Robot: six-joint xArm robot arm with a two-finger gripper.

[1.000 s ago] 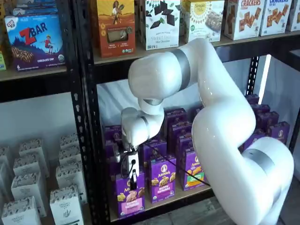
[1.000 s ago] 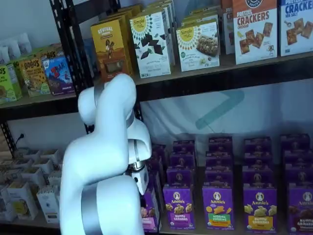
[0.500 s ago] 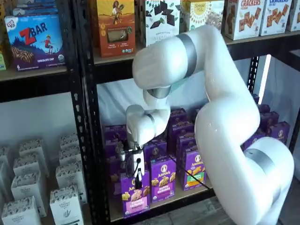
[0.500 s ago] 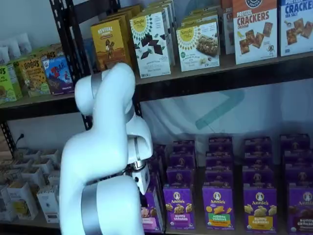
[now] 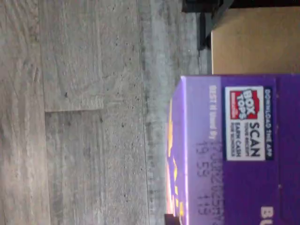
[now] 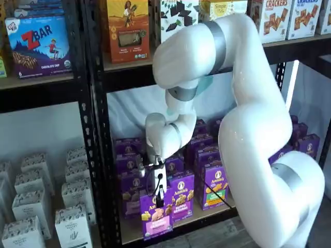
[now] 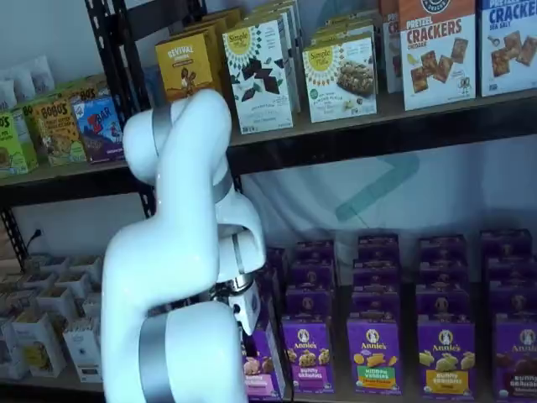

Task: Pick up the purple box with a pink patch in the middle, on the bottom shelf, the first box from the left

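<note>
Gripper (image 6: 160, 199) fingers of mine are clamped on the top of the purple box (image 6: 156, 219), which I hold upright with its pink panel facing out, at the front edge of the bottom shelf (image 6: 133, 233) near its left end, just beside the black upright (image 6: 98, 155). Whether the box's base touches the board I cannot tell. In the wrist view the purple box (image 5: 234, 150) fills one side, showing its Box Tops panel (image 5: 247, 123), with grey plank floor (image 5: 84, 112) past it. Beside my box stands a second Annie's box (image 6: 181, 196), with more purple boxes ranked behind. On the higher shelf (image 6: 129, 62) sit orange and white boxes.
</note>
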